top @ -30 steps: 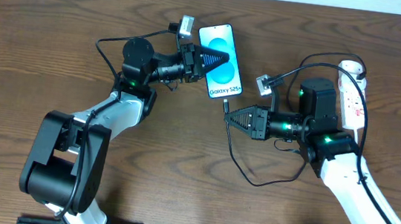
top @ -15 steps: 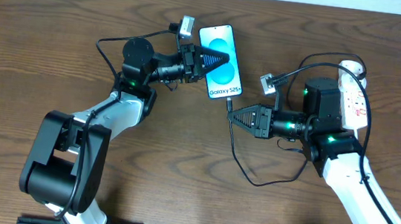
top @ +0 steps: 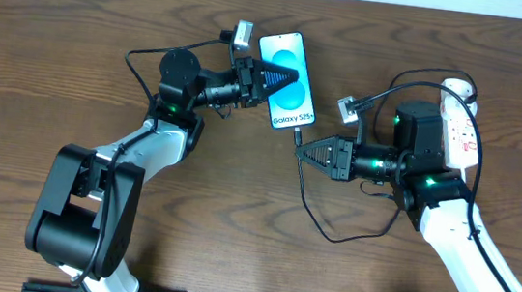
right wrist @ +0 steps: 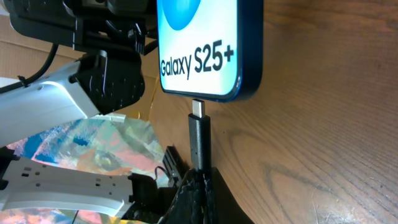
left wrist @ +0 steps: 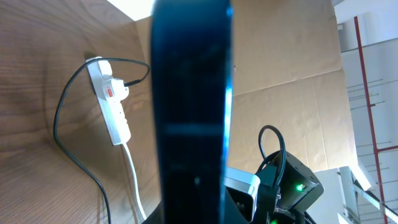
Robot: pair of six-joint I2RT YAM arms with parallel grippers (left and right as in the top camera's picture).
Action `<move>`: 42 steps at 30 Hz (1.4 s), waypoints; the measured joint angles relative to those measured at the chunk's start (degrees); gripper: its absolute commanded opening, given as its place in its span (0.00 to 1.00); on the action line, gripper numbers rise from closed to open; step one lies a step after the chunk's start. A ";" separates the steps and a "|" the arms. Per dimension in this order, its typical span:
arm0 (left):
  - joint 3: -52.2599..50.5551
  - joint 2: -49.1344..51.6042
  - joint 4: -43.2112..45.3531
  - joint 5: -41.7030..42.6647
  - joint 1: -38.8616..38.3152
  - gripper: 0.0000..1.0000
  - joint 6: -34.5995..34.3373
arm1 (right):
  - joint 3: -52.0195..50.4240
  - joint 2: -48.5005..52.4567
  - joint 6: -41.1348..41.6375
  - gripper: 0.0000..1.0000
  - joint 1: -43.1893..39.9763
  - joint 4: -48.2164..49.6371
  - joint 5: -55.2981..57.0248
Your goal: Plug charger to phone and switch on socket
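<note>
**Connector at the phone's port, not yet seated**

Right jaws are pinched shut on the charger at its connector. Against a second ago they have shifted a little toward the right of the overhead frame, and over the last half second nothing moves. In the right wrist view, bare metal of the tip shows just below the bottom edge of the phone. I judge it aligned and barely entering, not pushed home. Left jaws stay clamped on the phone at upper centre, steadying it. Socket lies on the table at far right, its switch not yet pressed.
</note>
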 measured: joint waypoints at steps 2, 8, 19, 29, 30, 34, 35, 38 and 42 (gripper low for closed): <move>0.00 0.00 0.00 -0.02 0.00 0.07 0.00 | 0.00 0.00 0.00 0.01 0.00 0.22 0.00; 0.00 0.00 0.02 -0.31 -0.33 0.07 -0.02 | 0.00 0.00 0.00 0.01 0.02 0.61 -0.04; 0.00 0.00 0.02 -1.53 -0.92 0.07 -0.28 | 0.00 0.00 0.00 0.01 0.02 0.66 -0.04; 0.00 0.00 0.00 -1.51 -0.96 0.07 -1.46 | 0.00 0.00 0.00 0.01 0.02 0.74 0.00; 0.00 0.00 0.00 -1.51 -0.96 0.07 -1.49 | 0.00 0.00 0.00 0.01 0.02 0.76 0.00; 0.00 0.00 0.00 -1.03 -0.96 0.07 -1.20 | 0.00 0.00 0.00 0.01 0.02 0.98 -0.02; 0.00 -0.02 0.04 -0.85 -0.96 0.07 -1.03 | -0.02 0.00 0.02 0.01 0.02 1.29 -0.04; 0.00 0.00 0.07 -0.02 -0.81 0.07 0.09 | -0.07 0.00 -0.02 0.01 0.09 2.80 -0.35; 0.00 -0.02 0.17 0.57 -0.55 0.08 0.50 | -0.39 0.00 -0.55 0.01 0.33 4.15 -0.39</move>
